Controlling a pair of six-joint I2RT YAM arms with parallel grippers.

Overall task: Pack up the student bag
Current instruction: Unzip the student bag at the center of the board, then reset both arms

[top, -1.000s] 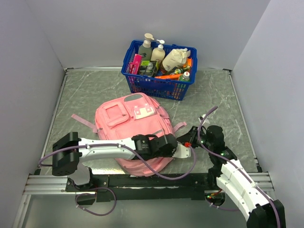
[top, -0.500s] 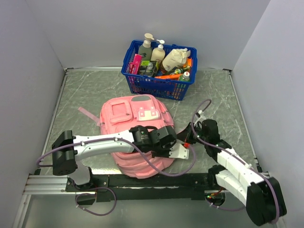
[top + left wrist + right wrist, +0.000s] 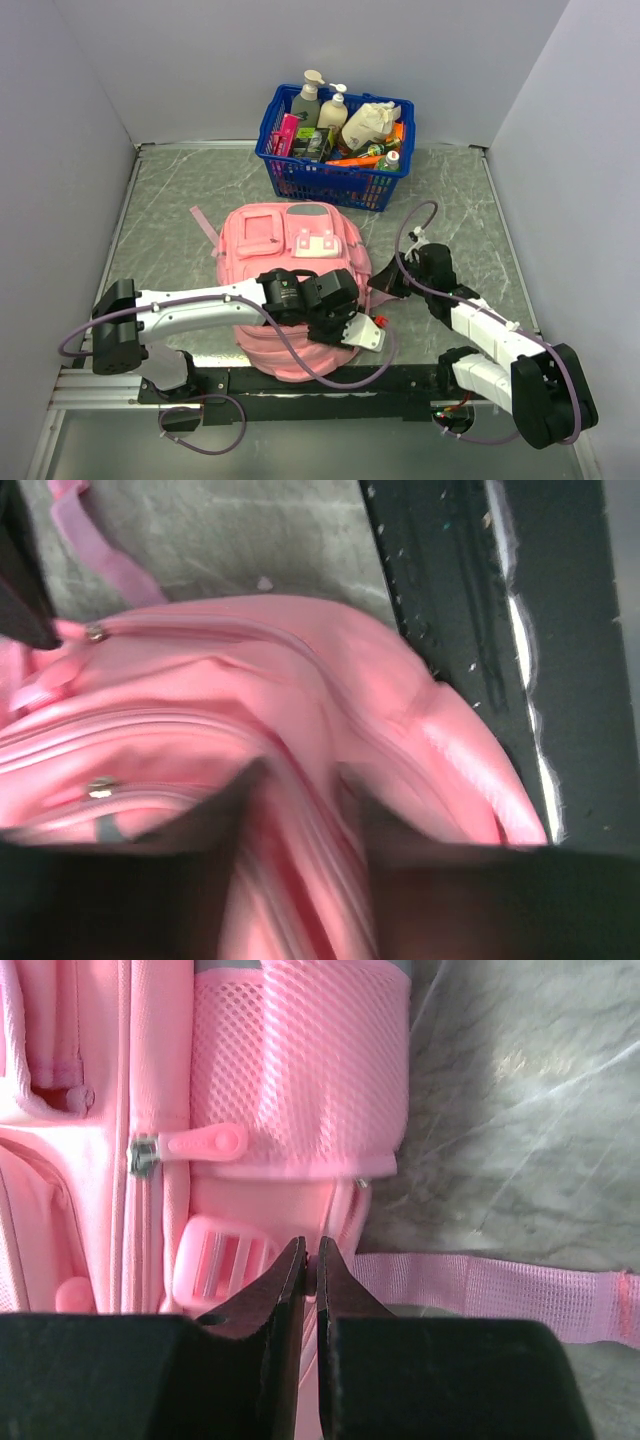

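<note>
left tool (image 3: pixel 300 772): was opening, just above bag (image 3: pixel 295 240)
right tool (image 3: pixel 310 1248): was nearly closed, pinching bag where strap (image 3: pixel 480 1285) began
bag: lay on counter (image 3: pixel 170 200) between both tools

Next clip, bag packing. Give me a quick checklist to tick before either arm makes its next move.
1. Student bag lying flat, front up: ok.
2. Bag opened for packing: not ok; the zip by the zip pull looks shut.
3. Left gripper free of fabric: cannot tell; jaws apart, view blurred.
4. Right gripper holding anything: cannot tell; jaws nearly together beside the buckle.
5. Blue basket upright behind the bag: ok.
</note>
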